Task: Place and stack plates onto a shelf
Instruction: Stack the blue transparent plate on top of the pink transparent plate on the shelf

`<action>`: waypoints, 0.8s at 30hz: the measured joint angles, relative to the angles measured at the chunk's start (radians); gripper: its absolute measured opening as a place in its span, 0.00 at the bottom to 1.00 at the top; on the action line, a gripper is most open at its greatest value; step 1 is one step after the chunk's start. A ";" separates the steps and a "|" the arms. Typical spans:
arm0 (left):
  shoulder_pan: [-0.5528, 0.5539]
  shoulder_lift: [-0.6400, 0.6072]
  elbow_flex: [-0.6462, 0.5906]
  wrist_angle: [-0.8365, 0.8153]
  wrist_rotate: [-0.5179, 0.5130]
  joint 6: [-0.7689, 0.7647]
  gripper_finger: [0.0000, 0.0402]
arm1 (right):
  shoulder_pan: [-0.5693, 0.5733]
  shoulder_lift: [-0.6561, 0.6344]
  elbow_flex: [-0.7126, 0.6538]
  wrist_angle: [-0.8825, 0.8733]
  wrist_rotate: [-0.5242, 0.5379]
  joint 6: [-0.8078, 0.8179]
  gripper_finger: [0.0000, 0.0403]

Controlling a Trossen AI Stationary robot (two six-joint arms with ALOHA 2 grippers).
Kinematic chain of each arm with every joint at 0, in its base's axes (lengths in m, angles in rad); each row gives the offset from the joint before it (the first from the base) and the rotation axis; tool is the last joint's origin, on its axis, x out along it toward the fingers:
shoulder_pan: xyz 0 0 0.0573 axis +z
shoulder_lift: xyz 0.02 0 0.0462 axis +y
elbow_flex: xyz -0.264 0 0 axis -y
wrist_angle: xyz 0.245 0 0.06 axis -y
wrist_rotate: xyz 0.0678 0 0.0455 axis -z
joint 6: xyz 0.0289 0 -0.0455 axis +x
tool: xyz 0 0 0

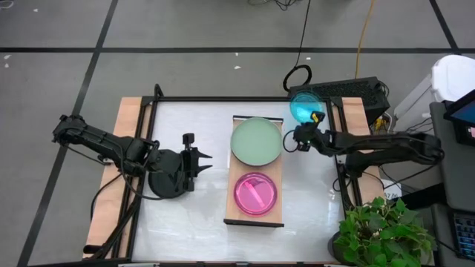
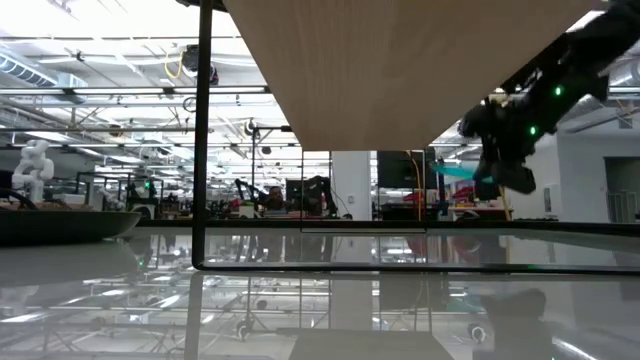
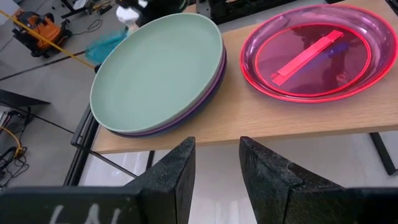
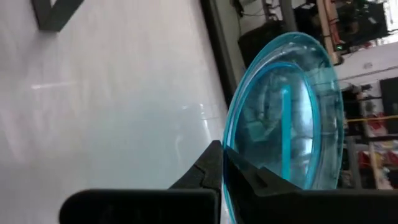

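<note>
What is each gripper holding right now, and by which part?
Right gripper pinches the cyan-blue plate by its rim. Left gripper holds nothing.

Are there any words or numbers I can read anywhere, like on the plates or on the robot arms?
Only partly readable text, about "A7 06", on a white label by the right arm's base.
Left gripper: pale marks on its dark body at the edge of the left wrist view, cut off, not readable.
Sage-green plate, pink plate, cyan-blue plate, shelf: no writing visible.
Room behind the table in the low view: any signs are too small to read.
</note>
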 joint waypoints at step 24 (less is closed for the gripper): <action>0.000 0.000 0.000 -0.054 0.000 -0.037 0.33 | 0.431 0.189 0.723 -0.622 0.282 0.213 0.00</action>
